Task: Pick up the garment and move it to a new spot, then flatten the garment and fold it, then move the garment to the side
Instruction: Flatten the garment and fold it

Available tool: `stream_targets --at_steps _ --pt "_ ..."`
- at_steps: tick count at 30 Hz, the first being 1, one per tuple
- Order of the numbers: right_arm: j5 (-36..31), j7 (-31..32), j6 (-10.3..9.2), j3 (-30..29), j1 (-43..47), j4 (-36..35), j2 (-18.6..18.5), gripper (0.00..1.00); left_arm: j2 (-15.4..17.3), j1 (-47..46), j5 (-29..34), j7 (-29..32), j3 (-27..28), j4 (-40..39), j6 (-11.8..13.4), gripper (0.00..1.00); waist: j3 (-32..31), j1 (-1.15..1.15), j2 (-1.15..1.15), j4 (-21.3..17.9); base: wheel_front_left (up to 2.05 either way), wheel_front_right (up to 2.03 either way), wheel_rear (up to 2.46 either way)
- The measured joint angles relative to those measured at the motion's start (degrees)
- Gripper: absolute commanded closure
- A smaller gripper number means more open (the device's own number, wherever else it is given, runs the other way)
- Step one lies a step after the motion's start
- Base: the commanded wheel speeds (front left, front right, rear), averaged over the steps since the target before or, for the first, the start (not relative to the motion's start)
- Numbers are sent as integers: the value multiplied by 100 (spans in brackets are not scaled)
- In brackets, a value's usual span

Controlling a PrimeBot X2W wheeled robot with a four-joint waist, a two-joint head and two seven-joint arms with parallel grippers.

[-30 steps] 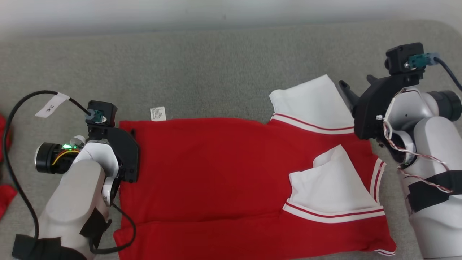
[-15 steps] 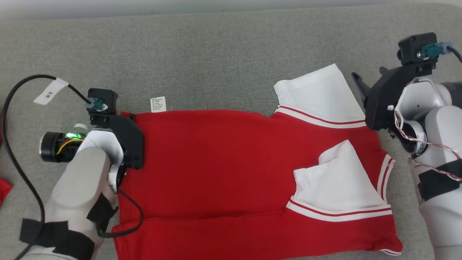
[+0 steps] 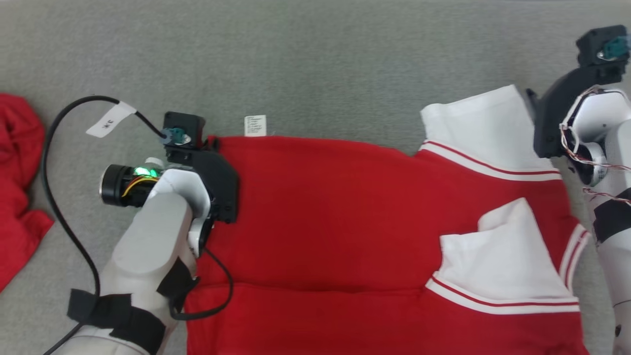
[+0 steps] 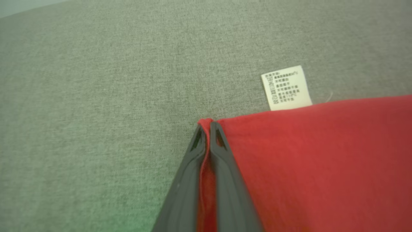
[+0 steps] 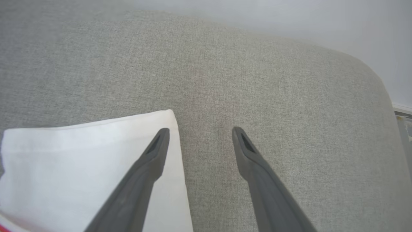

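Left wrist view, left end effector (image 4: 207, 126) pinching garment (image 4: 322, 161) corner; right end effector (image 5: 200, 130) agape

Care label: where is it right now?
Head view: the care label lies on the grey cushion at the garment's far edge, just right of the left gripper pinching its corner.

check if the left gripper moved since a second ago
No. The head camera shifted, but the left gripper keeps its gap left of the care label, jaws shut on a corner of the garment.
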Motion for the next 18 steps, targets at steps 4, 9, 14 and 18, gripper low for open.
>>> stream_targets --at_steps 4,9,14,18 --pt "-134 -62 0 -31 -121 375 -118 0 -152 -82 -22 -132 -83 0 -16 100 86 1 0 218 0 0 0" --pt "-53 20 0 -107 -307 831 -194 0 -293 -94 -91 -247 -183 38 -33 100 163 0 0 472 0 0 0" --pt "-30 19 0 -174 -342 1140 -233 27 -360 -49 -168 -374 -278 124 -68 100 108 0 0 625 0 0 0" --pt "-25 24 0 -309 -297 1361 -157 64 -365 86 -223 -488 -335 226 -68 100 -58 0 0 650 0 0 0"
